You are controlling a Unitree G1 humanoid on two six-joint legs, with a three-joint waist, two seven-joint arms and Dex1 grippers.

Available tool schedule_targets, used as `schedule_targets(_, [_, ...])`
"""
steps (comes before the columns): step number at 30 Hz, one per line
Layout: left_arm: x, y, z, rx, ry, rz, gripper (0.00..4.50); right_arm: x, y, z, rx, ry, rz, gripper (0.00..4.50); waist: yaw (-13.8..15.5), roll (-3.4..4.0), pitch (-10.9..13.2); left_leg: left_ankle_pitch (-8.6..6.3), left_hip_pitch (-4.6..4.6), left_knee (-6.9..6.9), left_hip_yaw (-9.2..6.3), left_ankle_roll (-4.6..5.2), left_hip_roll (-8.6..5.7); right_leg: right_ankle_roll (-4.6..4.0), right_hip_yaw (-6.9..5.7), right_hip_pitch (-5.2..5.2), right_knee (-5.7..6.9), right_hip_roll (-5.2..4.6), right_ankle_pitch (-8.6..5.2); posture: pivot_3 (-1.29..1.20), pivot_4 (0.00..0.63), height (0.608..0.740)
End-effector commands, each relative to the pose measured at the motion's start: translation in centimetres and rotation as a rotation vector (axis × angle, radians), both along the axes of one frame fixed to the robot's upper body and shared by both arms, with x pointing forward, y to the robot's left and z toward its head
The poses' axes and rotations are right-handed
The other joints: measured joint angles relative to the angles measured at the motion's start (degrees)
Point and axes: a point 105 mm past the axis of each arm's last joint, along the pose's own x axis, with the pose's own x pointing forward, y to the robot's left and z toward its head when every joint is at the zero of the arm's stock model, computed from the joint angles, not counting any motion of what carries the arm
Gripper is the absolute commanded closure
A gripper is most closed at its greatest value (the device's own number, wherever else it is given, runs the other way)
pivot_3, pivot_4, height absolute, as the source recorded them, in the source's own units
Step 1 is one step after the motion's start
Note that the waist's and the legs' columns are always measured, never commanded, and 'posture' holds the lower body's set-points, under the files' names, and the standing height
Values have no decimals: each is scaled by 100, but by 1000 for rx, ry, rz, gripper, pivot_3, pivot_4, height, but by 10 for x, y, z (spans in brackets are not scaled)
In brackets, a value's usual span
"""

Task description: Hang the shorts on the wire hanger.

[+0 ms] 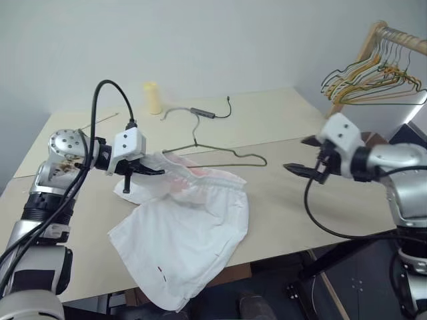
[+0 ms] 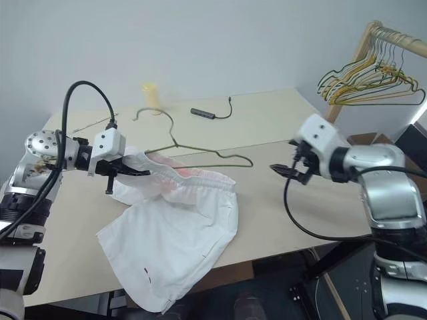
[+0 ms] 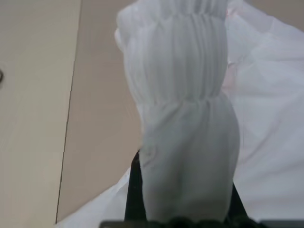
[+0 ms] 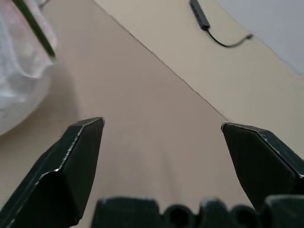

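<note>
Head views: The shorts [image 1: 190, 230] are seen spread across the near half of the pale table [image 1: 280, 127], one leg hanging over the front edge. The gathered waistband is clamped in the closed left tool [image 1: 150, 171] and lifted slightly at its left end. The wire hanger [image 1: 220, 155] is seen at the far edge of the shorts, its left end tucked under the waistband, its bar running out to the right and its hook pointing toward the back of the table. Beyond the wire hanger's hook, a black cable with a small adapter [image 1: 203, 113] is laid on the table, and a pale yellow cup [image 1: 153, 98] is stood further left of it. The right tool [image 1: 308, 157] is held above the table, well to the right of the shorts, fingers spread wide and gripping nothing. A bunch of hangers [image 1: 373, 77] is hung on a wooden rail far to the right of the shorts.

Left wrist view: A bunched fold of the shorts' elastic waistband is shown pinched between the black fingers [image 3: 135, 194].

Right wrist view: Both black fingers [image 4: 78, 159] are shown parted over bare table, with an edge of the shorts and the hanger wire beyond one finger and the cable beyond the other.
</note>
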Motion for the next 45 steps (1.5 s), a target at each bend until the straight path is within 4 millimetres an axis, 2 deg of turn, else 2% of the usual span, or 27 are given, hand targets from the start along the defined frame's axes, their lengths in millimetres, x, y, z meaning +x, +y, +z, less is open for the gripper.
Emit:
schedule_targets(1, [0,-2,18,-50,-68,17,4500,-2,6,-11,148,11,-28,26,-16,-2,-1,0,1,0,2,0,0,0,4,-1,6,-1,0,-133,10,740])
schedule_targets(5, [-3,-3,14,-58,-57,24,4500,-11,41,-36,326,110,44,26,-24,-2,-1,0,17,1,5,0,0,0,15,3,29,0,0,-127,15,740])
schedule_targets(10, [-4,-2,14,-57,-51,29,4500,-25,90,-47,455,214,190,26,-8,-1,-1,1,24,10,4,-1,-1,0,15,7,40,3,0,-121,16,740])
schedule_targets(13, [-5,-1,14,-53,-50,30,4500,-27,113,-56,474,277,240,26,-1,-1,-1,1,26,10,4,-1,-2,0,14,8,39,3,0,-116,16,740])
schedule_targets(16, [-5,-1,14,-51,-49,30,4500,-22,128,-74,400,350,220,26,-3,-1,-1,1,27,9,3,-2,-2,0,14,6,40,4,0,-116,16,740])
schedule_targets(17, [-5,-2,14,-51,-49,30,4500,-18,130,-81,379,369,189,190,-4,-1,-1,1,27,9,3,-2,-2,0,14,6,39,4,0,-116,16,740])
schedule_targets(19, [-5,-2,14,-49,-50,31,4500,-13,132,-87,360,383,160,615,5,-1,-1,2,29,9,3,-2,-2,0,14,7,40,4,0,-107,16,740])
schedule_targets(30, [-7,2,10,-41,-46,42,4500,-9,124,-84,378,376,123,4471,27,-1,-1,1,28,5,2,-2,-3,0,13,5,37,4,0,-109,19,740])
schedule_targets(34, [-9,6,8,-33,-39,44,4500,-5,116,-81,377,346,91,4471,5,-1,-1,1,28,6,2,-2,-3,0,13,5,36,4,0,-109,19,740])
schedule_targets(41, [-17,28,-9,65,23,80,4500,9,74,-67,343,226,-29,4471,13,-1,-1,1,27,4,2,-2,-4,0,13,5,34,3,0,-120,6,740])
schedule_targets(45, [-15,37,-17,95,40,113,4500,9,63,-59,339,184,-42,4471,15,-1,-1,1,29,4,2,-2,-3,0,12,7,36,4,0,-124,1,740])
